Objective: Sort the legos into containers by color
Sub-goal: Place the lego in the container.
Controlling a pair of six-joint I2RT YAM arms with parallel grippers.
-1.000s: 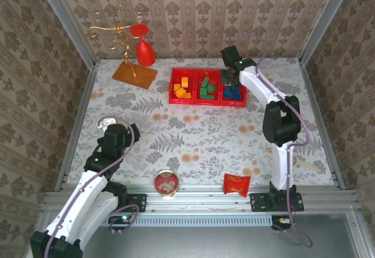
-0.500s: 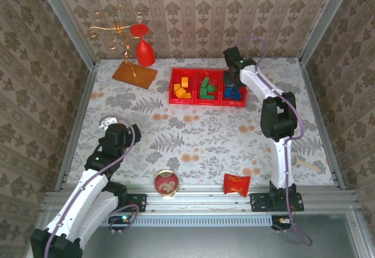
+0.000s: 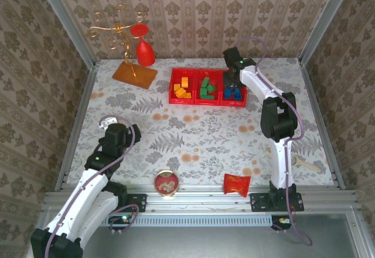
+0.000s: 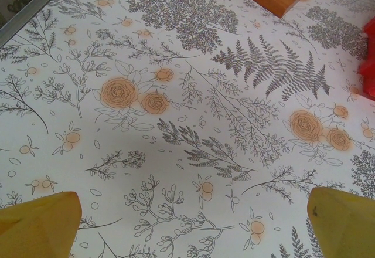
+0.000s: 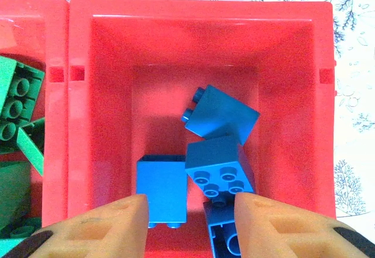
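1. The flat table with the white flower-and-fern printed cloth (image 3: 199,135) takes up the whole floor of the papered enclosure. Clock directions below are read from its centre in the overhead view.
2. The left white-and-black robot arm reaches to about 8 o'clock. The left gripper (image 4: 190,226) has its yellow fingertips (image 4: 38,223) spread wide, with nothing between them but bare cloth.
3. The right white-and-black robot arm stretches up to about 1 o'clock. The right gripper (image 5: 190,202) hangs over the rightmost bin. Its tan fingers (image 5: 99,228) are parted partway and, as far as can be seen, are not clamped on any block.
4. The three bright red rectangular plastic bins (image 3: 193,101), joined in a row, sit at 12 o'clock.
5. The gold curled-wire stand (image 3: 117,26) on a flat orange base (image 3: 135,73) is at 10 to 11 o'clock. A red goblet-shaped piece (image 3: 143,50) hangs from it.
6. The round red-gold tin (image 3: 166,183) lies at 6 to 7 o'clock, by the near rail.
7. The red crinkled packet (image 3: 237,183) lies at 5 o'clock.
8. The small plastic blocks all lie inside the bins. The yellow-orange blocks (image 3: 181,88) are in the left bin, the green blocks (image 3: 205,89) in the middle one and the blue blocks (image 5: 220,114) in the right one. Several of the blue blocks are tumbled together directly under the right gripper.
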